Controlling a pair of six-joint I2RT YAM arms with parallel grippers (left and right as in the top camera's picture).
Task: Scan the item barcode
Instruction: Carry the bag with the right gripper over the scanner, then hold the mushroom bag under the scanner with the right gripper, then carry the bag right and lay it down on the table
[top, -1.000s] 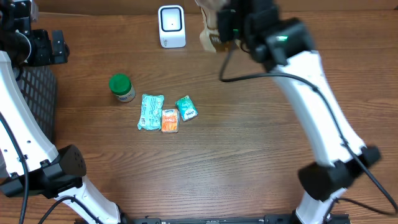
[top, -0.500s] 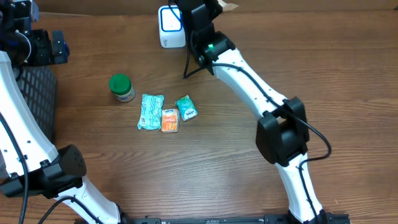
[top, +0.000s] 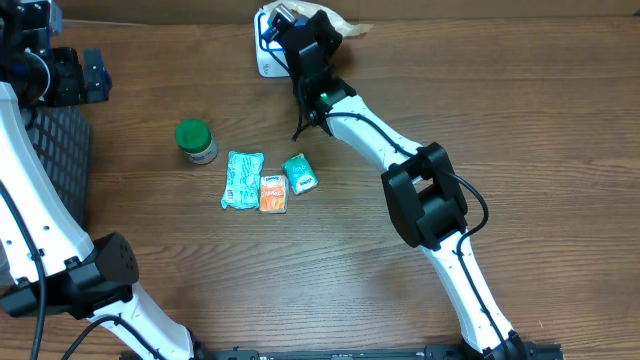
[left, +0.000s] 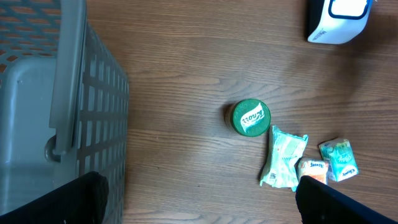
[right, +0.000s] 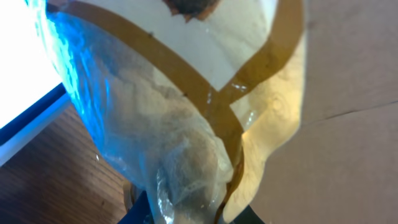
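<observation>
- The right end effector (top: 300, 28) was up at the far edge, overlapping the white scanner (top: 263, 58), with a tan pouch (top: 347, 27) sticking out beside it.
- A green-lidded jar (top: 196, 140) stood by itself on the counter (top: 520, 150).
- Near it lay a long teal packet (top: 242, 179), an orange packet (top: 273, 194) touching it, and a small teal packet (top: 300, 172) just beside.
- A dark mesh basket (top: 60, 150) sat at the left edge.

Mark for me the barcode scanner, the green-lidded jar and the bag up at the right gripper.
barcode scanner (left: 342, 30): left wrist view, white front below its window.
green-lidded jar (top: 195, 134): overhead view, middle of the lid.
bag (right: 180, 143): right wrist view, clear plastic front beside the tan band.
</observation>
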